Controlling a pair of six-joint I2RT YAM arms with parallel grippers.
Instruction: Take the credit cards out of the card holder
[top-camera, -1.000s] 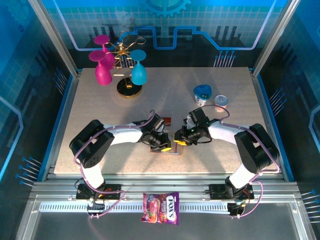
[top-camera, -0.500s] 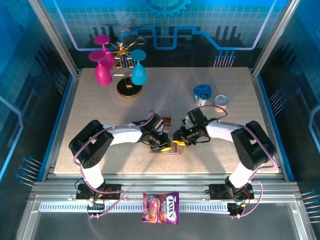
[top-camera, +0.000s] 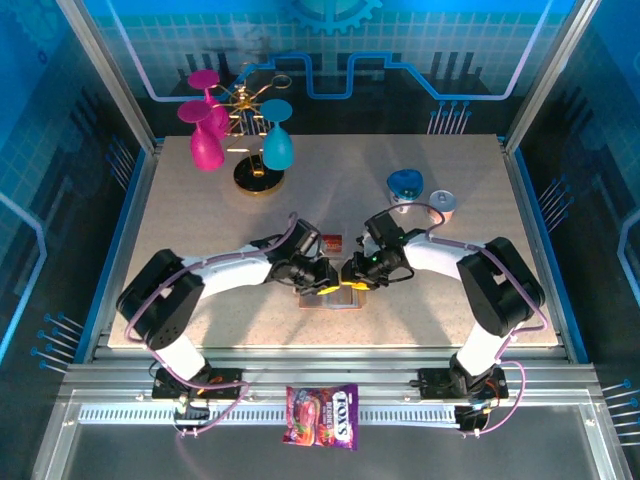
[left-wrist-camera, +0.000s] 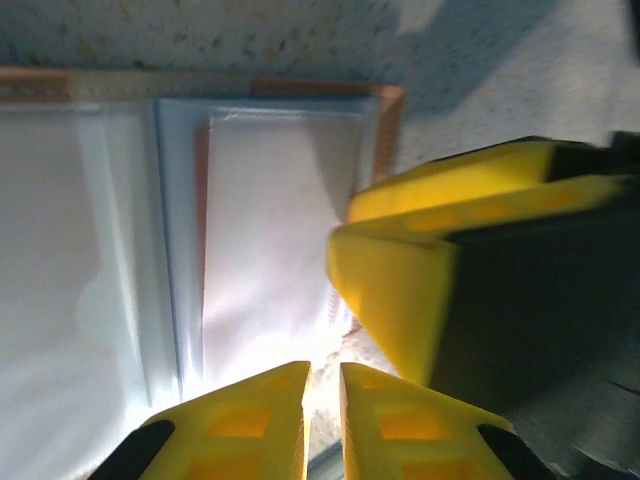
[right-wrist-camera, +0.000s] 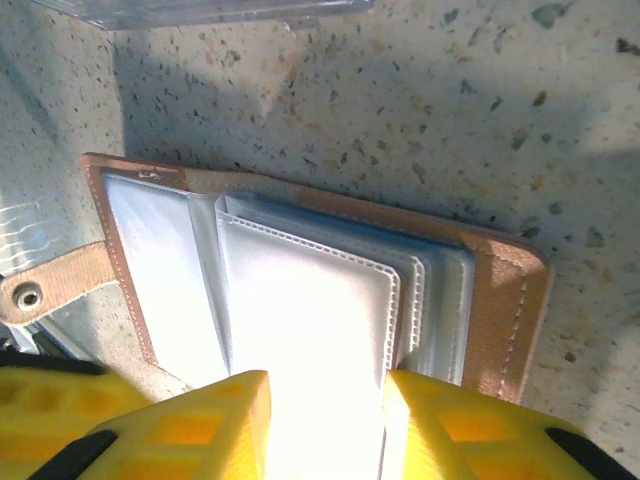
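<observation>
The brown card holder (top-camera: 330, 298) lies open on the table between both grippers. Its pale clear pockets (right-wrist-camera: 310, 310) fan out inside the brown edge (right-wrist-camera: 500, 300). My right gripper (right-wrist-camera: 325, 425) is open, its fingers standing either side of one pocket leaf. My left gripper (left-wrist-camera: 322, 405) hovers low over the holder's pockets (left-wrist-camera: 260, 230) near its edge, open by a narrow slit with nothing in it. The right gripper's yellow finger (left-wrist-camera: 400, 290) sits close beside it. One dark red credit card (top-camera: 333, 242) rests on the table just behind the grippers.
A gold stand with pink and teal glasses (top-camera: 240, 140) is at the back left. Two small cups (top-camera: 405, 187) (top-camera: 443, 205) stand at the back right. A candy packet (top-camera: 322, 415) lies on the rail below the table. The holder's snap strap (right-wrist-camera: 40, 290) sticks out sideways.
The left gripper has risen slightly over the holder. The left arm's elbow has swung left. Both pairs of jaws have widened slightly.
</observation>
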